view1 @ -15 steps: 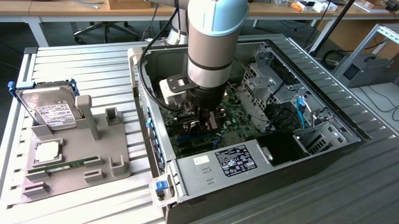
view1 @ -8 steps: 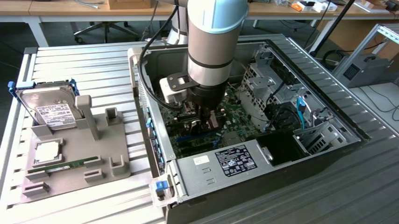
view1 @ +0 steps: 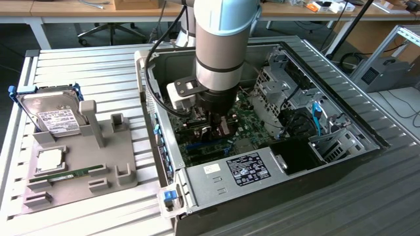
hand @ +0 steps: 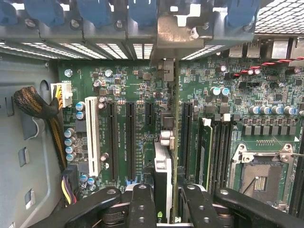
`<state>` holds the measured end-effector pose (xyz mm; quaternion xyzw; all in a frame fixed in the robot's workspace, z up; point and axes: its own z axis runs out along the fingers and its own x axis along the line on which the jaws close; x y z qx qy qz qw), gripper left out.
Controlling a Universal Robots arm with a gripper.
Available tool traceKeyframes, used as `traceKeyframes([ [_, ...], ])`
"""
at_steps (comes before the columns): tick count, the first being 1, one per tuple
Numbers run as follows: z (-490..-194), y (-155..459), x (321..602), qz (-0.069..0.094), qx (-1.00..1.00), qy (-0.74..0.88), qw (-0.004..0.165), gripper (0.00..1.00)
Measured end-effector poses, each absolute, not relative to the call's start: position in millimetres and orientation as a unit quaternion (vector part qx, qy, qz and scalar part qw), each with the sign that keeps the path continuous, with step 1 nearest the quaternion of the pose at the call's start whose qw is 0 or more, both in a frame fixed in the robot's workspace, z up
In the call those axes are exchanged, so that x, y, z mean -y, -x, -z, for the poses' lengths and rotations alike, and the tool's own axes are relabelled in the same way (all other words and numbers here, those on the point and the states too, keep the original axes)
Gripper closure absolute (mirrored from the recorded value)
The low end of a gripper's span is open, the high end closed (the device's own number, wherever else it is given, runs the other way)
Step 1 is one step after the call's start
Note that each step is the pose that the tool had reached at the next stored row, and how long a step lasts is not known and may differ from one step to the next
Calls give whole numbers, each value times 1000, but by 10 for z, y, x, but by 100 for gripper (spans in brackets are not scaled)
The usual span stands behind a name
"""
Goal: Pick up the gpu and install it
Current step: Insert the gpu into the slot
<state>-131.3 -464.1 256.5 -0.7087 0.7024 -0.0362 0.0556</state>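
On the exterior view's left, the slatted surface [view1: 85, 64] carries a grey holder [view1: 85, 162] with a hard drive [view1: 56, 115] propped on it and a green memory stick [view1: 69, 173] lying along its front edge. Its other slots stand vacant, save one with a processor chip. Further right sits the open computer case [view1: 262, 142], and the arm [view1: 220, 54] reaches down into it over the motherboard [view1: 246, 123].

In the wrist view the claw [hand: 165, 194] is clenched on the gpu [hand: 164, 166], its fingers [hand: 142, 202] pressing the card's two flat faces. The card stands on edge above the motherboard's long expansion slots [hand: 130, 140], its metal bracket end toward the case's rear wall [hand: 118, 28].

By my judgement the card is light and stiff but fragile. Its faces carry components, so a hold across the cooler, as here, seems safest. The thin board could twist or slip if pushed off-axis, and its edge connector would not take sideways force well.
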Motion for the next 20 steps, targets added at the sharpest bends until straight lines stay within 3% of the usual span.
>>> traceKeyframes([
  [20, -2571, 1353, 4625, 38, -707, 704, 57, 73],
])
